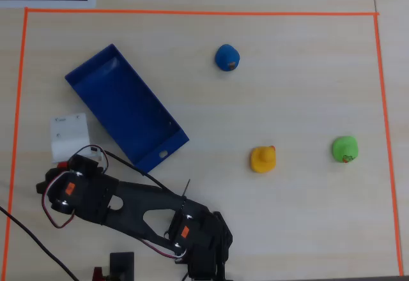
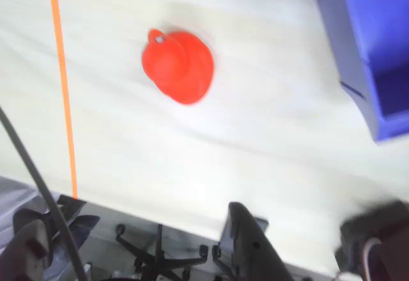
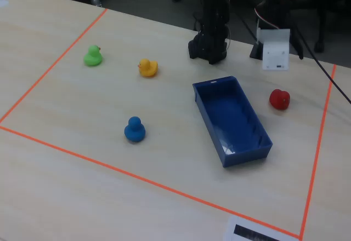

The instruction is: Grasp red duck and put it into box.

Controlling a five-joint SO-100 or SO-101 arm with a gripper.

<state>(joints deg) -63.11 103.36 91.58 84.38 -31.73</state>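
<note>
The red duck (image 3: 279, 99) sits on the table (image 3: 66, 126) just to the right of the box (image 3: 231, 119) in the fixed view, close to it but not touching, and nothing is holding it. In the wrist view the red duck (image 2: 178, 66) lies to the left of the box (image 2: 374, 51), with the orange tape line (image 2: 62, 89) further left. The box is blue and has nothing in it. In the fixed view the yellow duck (image 3: 147, 67) is left of the box, the green duck (image 3: 93, 56) is further left, and the blue duck (image 3: 134, 130) is left of the box and nearer the camera. The gripper (image 2: 255, 243) hangs above the table, away from the box, and its fingers are apart
</note>
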